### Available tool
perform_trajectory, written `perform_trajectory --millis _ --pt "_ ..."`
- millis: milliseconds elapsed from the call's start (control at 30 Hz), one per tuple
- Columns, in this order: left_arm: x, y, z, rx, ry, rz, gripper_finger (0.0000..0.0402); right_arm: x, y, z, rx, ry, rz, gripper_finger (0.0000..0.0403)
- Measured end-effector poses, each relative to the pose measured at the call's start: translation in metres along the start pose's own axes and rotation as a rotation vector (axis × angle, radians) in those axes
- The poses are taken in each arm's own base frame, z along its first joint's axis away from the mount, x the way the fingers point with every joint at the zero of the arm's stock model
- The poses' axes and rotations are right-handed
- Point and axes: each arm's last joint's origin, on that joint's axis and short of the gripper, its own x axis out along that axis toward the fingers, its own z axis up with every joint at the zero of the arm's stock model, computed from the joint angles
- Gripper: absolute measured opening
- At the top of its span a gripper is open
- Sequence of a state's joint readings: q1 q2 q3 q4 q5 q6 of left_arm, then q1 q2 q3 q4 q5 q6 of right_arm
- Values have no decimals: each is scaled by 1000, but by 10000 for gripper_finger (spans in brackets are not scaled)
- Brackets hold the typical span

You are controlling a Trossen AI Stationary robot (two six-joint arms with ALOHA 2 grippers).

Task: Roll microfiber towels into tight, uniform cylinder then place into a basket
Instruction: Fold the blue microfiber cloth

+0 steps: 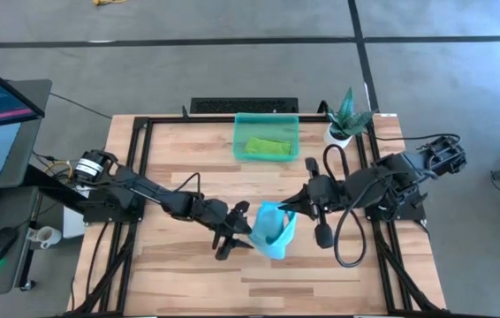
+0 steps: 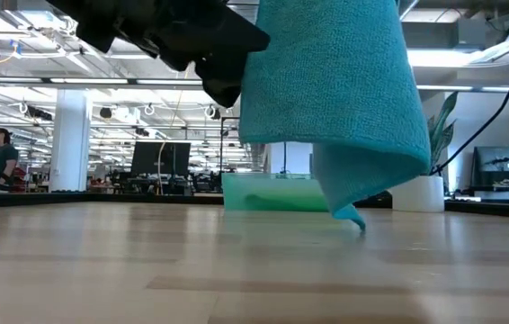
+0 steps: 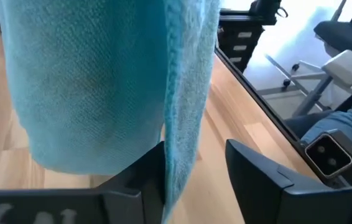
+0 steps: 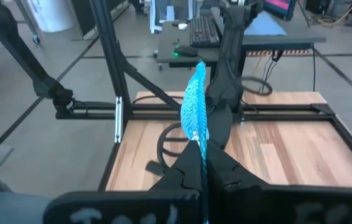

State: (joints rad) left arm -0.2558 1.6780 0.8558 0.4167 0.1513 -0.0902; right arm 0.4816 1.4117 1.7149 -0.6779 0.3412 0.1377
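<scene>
Wooden tabletop (image 1: 188, 265), centre of the high view: you see the blue towel (image 1: 275, 230) hanging off the surface, pinched by the closed right gripper (image 1: 291, 205). Your left gripper (image 1: 239, 226) stands open around its edge (lower left). Green towel (image 1: 268, 146) lies in the basket (image 1: 266, 118), upper centre.

In the low view the turquoise towel (image 2: 326, 99) runs off the top edge, so where it is held cannot be seen, and it covers only the right end of the basket (image 2: 268, 191) behind it (most of which shows). In the left wrist view the same towel fills the upper left of the frame, and the surface (image 3: 238, 118) shows beside and below it. From above, the green towel (image 1: 268, 146) in the basket is too small to tell how it is rolled.
</scene>
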Motion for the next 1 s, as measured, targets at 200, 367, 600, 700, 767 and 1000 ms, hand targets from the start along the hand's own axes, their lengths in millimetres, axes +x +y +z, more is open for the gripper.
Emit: perform_trajectory --millis 200,367,600,700,767,1000 --pt "15 4 -14 -5 11 3 91 1 -2 2 -10 -15 -5 8" --pt "16 4 -19 -44 44 6 17 0 -1 0 -16 2 -5 13" --pt "6 2 -19 -190 156 28 2 -1 -1 -9 1 93 -15 8" --pt "-11 -3 -10 -274 270 131 1 -3 3 -17 9 154 -14 11" --pt "-25 -7 0 -316 346 211 1 -1 10 -21 6 183 -15 12" --pt "-81 -37 57 -373 535 415 0 12 45 -42 -105 284 -16 10"
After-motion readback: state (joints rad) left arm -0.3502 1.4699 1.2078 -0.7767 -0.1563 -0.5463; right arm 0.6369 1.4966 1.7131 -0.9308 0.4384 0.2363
